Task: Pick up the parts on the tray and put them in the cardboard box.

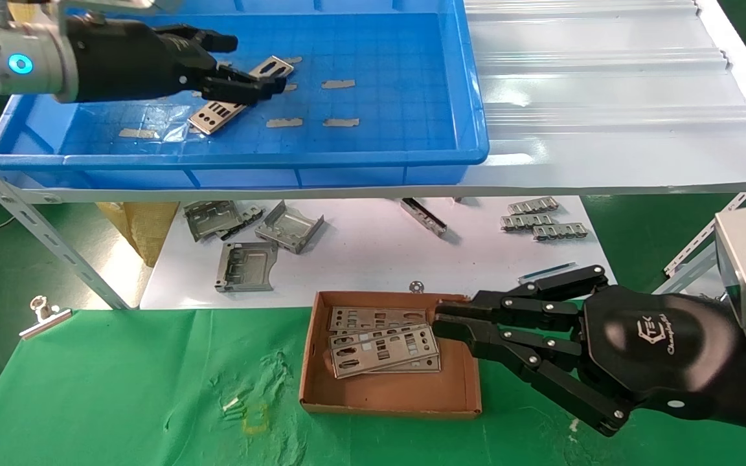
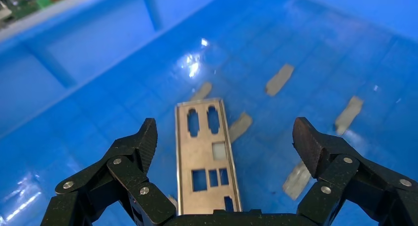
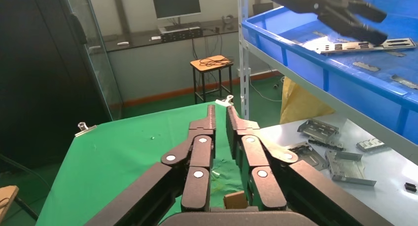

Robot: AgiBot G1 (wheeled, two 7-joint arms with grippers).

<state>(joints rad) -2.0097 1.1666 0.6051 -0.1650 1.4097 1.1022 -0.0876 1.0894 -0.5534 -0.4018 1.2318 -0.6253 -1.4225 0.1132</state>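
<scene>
One silver-grey plate (image 1: 217, 115) lies on the gridded floor of the blue tray (image 1: 347, 158). My left gripper (image 1: 253, 65) is open, low over this plate, its fingers spread either side of it and not touching; the left wrist view shows the plate (image 2: 204, 152) between the open fingers of the gripper (image 2: 225, 137). Several plates (image 1: 379, 346) lie stacked in the cardboard box (image 1: 386, 395) on the green cloth. My right gripper (image 1: 439, 322) is shut and empty at the box's right edge. It also shows in the right wrist view (image 3: 220, 110).
Bent grey brackets (image 1: 247, 265) and ridged connector strips (image 1: 541, 223) lie on the white sheet under the shelf. The angled shelf leg (image 1: 56, 246) stands at the left. A binder clip (image 1: 43, 317) grips the cloth edge. Beige tape scraps (image 1: 340, 84) dot the tray floor.
</scene>
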